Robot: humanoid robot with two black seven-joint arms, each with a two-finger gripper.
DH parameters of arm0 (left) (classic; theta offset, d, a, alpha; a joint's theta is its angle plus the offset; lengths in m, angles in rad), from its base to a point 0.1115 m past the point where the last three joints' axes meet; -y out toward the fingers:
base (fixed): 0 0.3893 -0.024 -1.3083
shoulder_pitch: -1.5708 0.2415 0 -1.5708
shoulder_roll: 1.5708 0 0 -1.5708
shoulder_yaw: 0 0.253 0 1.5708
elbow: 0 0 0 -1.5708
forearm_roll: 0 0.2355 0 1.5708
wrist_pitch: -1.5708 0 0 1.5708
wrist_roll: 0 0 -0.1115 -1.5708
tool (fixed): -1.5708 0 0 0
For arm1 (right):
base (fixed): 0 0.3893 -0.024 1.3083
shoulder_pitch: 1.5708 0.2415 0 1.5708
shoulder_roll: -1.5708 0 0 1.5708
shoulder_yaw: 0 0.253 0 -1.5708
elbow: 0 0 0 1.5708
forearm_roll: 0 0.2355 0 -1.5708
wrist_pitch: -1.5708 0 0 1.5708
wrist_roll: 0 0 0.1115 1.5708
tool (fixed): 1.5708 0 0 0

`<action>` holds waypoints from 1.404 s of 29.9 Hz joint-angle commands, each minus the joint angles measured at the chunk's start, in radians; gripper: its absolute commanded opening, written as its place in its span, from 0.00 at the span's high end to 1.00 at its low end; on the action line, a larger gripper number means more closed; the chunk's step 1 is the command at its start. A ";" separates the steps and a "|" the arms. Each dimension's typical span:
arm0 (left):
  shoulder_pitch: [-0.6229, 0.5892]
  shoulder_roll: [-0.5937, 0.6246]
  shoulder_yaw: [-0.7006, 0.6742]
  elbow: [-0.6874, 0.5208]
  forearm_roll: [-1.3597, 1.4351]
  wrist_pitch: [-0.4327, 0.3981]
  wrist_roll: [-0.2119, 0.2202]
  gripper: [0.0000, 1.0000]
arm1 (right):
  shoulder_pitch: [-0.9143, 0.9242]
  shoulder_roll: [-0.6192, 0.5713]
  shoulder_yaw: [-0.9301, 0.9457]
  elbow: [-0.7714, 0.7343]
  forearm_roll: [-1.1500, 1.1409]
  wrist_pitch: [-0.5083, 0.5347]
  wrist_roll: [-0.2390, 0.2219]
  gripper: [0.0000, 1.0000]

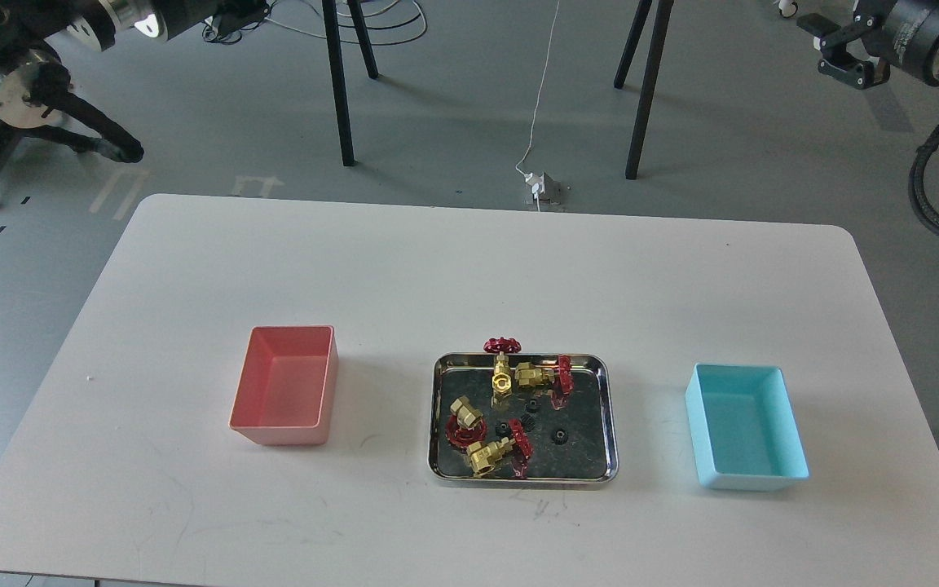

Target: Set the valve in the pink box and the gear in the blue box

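White table nearest, its front edge running along the bottom of the head view. Both arms raised high over the floor beyond the far edge, well apart from everything on the table.

Far left and top: left gripper, dark and partly cut off by the frame; cannot tell whether its fingers are spread or pressed together. Nothing visibly held.

Well below those fingers and a little to their right: pink box, open-topped, empty.

Centre, between the two boxes and far below both sets of fingers: shiny steel tray holding four brass valves with red handwheels and several tiny black gears. Valve closest to the left fingers lying at the tray's left side, close beside another. One gear lying alone toward the tray's right, apart from the valves.

Right of the tray: blue box, also empty, well below the right fingers and to their left.

Top right: right gripper, small and dark; cannot tell the state of its fingers. Nothing visibly held.

Judged step: the very start, nothing sorted yet. Next move likely calling for one arm to descend to the tray, fingers spread, and close on a single valve without knocking its neighbours.
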 commanded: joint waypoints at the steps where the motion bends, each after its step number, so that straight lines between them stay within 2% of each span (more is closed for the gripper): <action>1: 0.003 -0.005 -0.032 -0.009 0.006 0.006 -0.012 0.00 | 0.002 -0.004 0.001 0.000 0.001 -0.004 0.000 0.00; 4: 0.003 -0.010 -0.040 -0.009 0.006 -0.001 -0.006 0.00 | 0.002 -0.004 0.003 0.002 0.002 0.000 -0.002 0.00; 7: 0.006 -0.005 -0.068 0.005 -0.017 -0.018 -0.020 0.00 | 0.002 -0.004 0.004 0.002 0.002 0.006 0.000 0.00; 10: 0.017 -0.014 -0.107 0.063 -0.032 -0.010 -0.029 0.00 | 0.002 -0.005 0.016 0.002 0.001 0.009 0.012 0.00; 11: 0.017 -0.017 -0.112 0.072 -0.029 -0.007 -0.058 0.00 | 0.000 -0.007 0.027 0.002 -0.001 0.009 0.020 0.00; 12: 0.018 -0.020 -0.108 0.073 -0.023 -0.004 -0.108 0.00 | 0.000 -0.007 0.036 0.000 -0.004 0.009 0.029 0.00; 13: 0.018 -0.019 -0.094 0.073 -0.008 0.005 -0.197 0.00 | 0.000 -0.011 0.045 0.000 -0.013 0.011 0.038 0.00; 14: 0.018 -0.017 -0.092 0.073 0.019 0.014 -0.259 0.00 | 0.002 -0.018 0.047 -0.001 -0.027 0.011 0.043 0.00; 15: 0.018 -0.017 -0.091 0.073 0.055 0.019 -0.294 0.00 | 0.002 -0.021 0.049 -0.003 -0.047 0.011 0.044 0.00; 16: 0.020 -0.016 -0.091 0.070 0.090 0.013 -0.298 0.00 | 0.002 -0.022 0.050 -0.004 -0.071 0.011 0.044 0.00; 19: 0.053 0.004 -0.069 -0.008 0.168 -0.003 -0.290 0.00 | 0.002 -0.021 0.073 -0.003 -0.099 0.011 0.043 0.00; 22: 0.078 0.065 -0.055 -0.123 0.305 0.037 -0.287 0.01 | 0.000 -0.019 0.101 0.000 -0.094 0.009 0.037 0.00; 24: 0.121 0.084 -0.051 -0.208 0.415 0.126 -0.270 0.04 | -0.002 -0.016 0.104 -0.001 -0.094 0.009 0.029 0.00; 28: 0.265 0.092 -0.048 -0.386 0.659 0.365 -0.174 0.04 | 0.002 -0.013 0.101 -0.001 -0.099 0.008 0.027 0.00; 31: 0.378 0.092 -0.048 -0.495 0.911 0.462 -0.137 0.04 | 0.005 -0.019 0.099 0.000 -0.107 0.011 0.027 0.00; 33: 0.460 0.078 -0.048 -0.524 1.132 0.534 -0.109 0.04 | 0.008 -0.019 0.098 0.000 -0.108 0.011 0.027 0.00; 36: 0.596 0.037 -0.046 -0.524 1.486 0.657 -0.098 0.03 | 0.009 -0.021 0.098 0.000 -0.111 0.011 0.027 0.00; 38: 0.668 -0.009 -0.046 -0.518 1.671 0.701 -0.086 0.03 | 0.009 -0.021 0.098 0.000 -0.111 0.011 0.027 0.00; 42: 0.797 -0.089 -0.051 -0.491 1.671 0.729 -0.048 0.03 | 0.011 -0.022 0.098 -0.001 -0.114 0.011 0.027 0.00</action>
